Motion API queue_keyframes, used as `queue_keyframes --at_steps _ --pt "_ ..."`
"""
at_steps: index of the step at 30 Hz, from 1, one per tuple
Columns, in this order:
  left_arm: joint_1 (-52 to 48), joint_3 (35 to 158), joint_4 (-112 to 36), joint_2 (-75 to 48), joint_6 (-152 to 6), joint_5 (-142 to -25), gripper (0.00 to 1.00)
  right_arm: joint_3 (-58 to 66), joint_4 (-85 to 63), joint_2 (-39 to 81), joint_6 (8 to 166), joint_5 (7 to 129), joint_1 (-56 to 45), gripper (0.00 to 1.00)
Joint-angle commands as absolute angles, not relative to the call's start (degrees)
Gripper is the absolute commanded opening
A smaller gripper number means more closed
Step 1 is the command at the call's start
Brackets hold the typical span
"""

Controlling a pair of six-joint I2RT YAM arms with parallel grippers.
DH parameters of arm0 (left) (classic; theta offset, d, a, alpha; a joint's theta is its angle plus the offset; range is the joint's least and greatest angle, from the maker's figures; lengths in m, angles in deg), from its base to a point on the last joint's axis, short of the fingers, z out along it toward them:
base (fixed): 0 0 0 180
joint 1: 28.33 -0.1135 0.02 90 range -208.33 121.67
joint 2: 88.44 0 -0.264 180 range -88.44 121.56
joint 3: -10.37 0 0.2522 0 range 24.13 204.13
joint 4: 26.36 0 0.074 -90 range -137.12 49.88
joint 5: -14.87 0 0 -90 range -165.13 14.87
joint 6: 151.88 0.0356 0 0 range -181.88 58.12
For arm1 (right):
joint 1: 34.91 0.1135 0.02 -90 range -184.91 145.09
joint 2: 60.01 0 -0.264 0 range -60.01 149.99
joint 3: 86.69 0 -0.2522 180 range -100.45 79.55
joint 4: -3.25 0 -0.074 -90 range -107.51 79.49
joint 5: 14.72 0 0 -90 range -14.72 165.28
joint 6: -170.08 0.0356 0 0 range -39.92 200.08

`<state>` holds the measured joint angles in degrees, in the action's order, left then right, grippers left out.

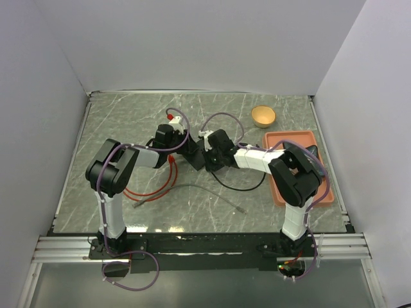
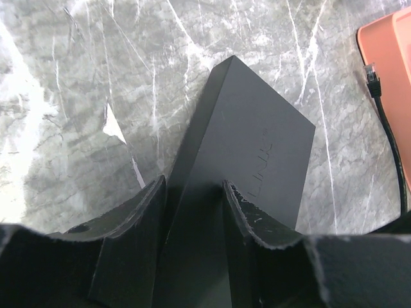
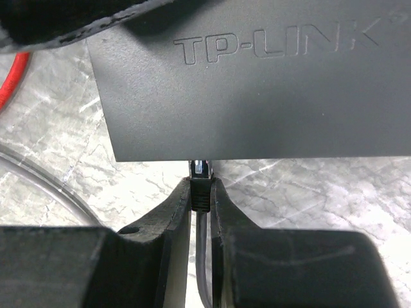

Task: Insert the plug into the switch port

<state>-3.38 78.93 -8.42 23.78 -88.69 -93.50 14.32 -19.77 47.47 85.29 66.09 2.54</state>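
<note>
The switch is a flat black box [image 1: 192, 156] lying mid-table. In the left wrist view my left gripper [image 2: 192, 183] straddles one end of the box [image 2: 250, 141], its fingers not yet closed on it. In the right wrist view my right gripper [image 3: 201, 183] is shut on the black plug [image 3: 200, 194]. The plug's clear tip [image 3: 201, 168] meets the long edge of the box [image 3: 257, 96] and runs under its top rim. The switch port itself is hidden below that rim. In the top view my two grippers [image 1: 174, 144] [image 1: 209, 155] face each other across the box.
An orange tray [image 1: 321, 192] lies at the right, under the right arm, and a small yellow bowl [image 1: 263, 116] sits behind it. A red cable [image 1: 164, 186], a grey cable [image 1: 192, 188] and a black cable [image 1: 241, 186] lie in front of the box. A loose black plug [image 2: 371, 70] lies by the tray [image 2: 388, 45].
</note>
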Motion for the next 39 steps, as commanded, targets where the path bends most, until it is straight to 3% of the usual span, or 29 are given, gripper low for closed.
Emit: queue_keyframes --at_steps 1,15,31,39 --pt "1.8 78.2 -15.2 27.0 -92.9 -108.0 0.43 13.8 10.7 40.6 86.1 66.2 2.3 0.00" --pt "5.8 76.6 -14.5 25.4 -93.7 -110.4 0.29 5.0 3.8 46.5 86.5 66.8 2.1 0.00" --pt "10.4 75.3 -12.9 26.5 -95.5 -111.8 0.24 6.8 12.4 48.5 86.9 66.3 1.7 0.00" --pt "10.3 73.9 -12.1 26.4 -96.5 -109.1 0.26 6.2 10.1 48.0 86.8 66.1 1.8 0.00"
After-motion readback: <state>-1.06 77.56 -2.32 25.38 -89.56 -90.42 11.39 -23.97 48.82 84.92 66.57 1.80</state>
